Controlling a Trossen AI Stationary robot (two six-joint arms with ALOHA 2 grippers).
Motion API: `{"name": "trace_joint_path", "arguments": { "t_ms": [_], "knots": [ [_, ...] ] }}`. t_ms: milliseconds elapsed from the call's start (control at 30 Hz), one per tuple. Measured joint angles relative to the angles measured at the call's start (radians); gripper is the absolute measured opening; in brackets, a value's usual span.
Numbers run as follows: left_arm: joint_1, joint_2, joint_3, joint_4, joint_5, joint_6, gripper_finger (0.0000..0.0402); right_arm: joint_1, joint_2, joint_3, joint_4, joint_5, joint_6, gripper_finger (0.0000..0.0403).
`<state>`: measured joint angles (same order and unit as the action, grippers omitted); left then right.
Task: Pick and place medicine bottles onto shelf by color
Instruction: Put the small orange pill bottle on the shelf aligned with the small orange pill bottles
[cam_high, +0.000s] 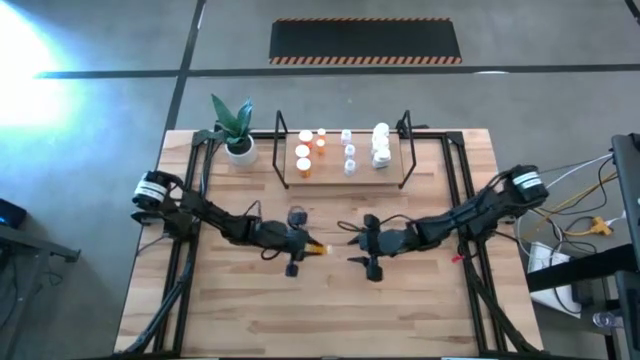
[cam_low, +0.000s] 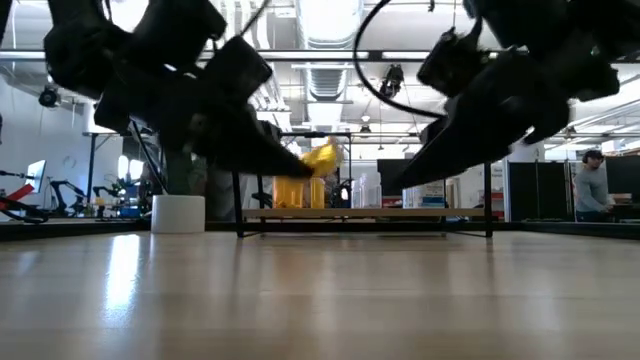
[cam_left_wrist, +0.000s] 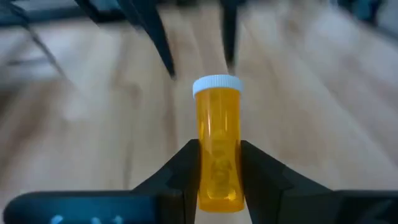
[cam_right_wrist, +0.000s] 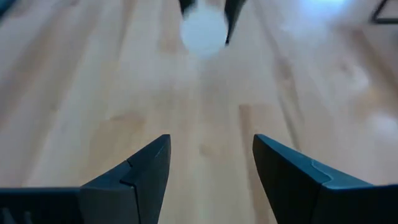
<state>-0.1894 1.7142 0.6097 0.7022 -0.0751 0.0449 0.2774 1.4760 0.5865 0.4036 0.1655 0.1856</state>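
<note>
Wood tabletop (cam_high: 330, 300), lab behind; left end effector (cam_left_wrist: 219, 168) grips orange bottle (cam_left_wrist: 218, 143); right end effector (cam_right_wrist: 211, 168) open, empty.

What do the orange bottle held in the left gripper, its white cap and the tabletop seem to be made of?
The orange bottle, held by the left gripper: probably translucent plastic, since light glows through its glossy wall. Its white cap: opaque, likely plastic, with a ridged rim. The tabletop: light wood in joined strips with visible grain, smooth enough to show soft reflections.
</note>
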Motion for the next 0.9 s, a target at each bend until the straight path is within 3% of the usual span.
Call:
{"name": "trace_joint_path", "arguments": {
  "t_ms": [167, 267, 467, 900],
  "knots": [
    [0.000, 0.000, -0.065, 0.293, -0.075, -0.054, 0.0082, 0.015, 0.130, 0.043, 0.207, 0.111, -0.059, 0.0219],
    [0.000, 0.000, -0.073, 0.348, -0.097, -0.065, 0.0082, 0.019, 0.177, 0.082, 0.293, 0.157, -0.111, 0.0219],
    [0.000, 0.000, -0.068, 0.371, -0.098, -0.065, 0.0083, 0.039, 0.173, 0.137, 0.287, 0.314, -0.201, 0.0209],
    [-0.002, 0.000, -0.071, 0.389, -0.093, -0.054, 0.0083, 0.058, 0.074, 0.131, 0.261, 0.310, -0.250, 0.0160]
  ]
}}
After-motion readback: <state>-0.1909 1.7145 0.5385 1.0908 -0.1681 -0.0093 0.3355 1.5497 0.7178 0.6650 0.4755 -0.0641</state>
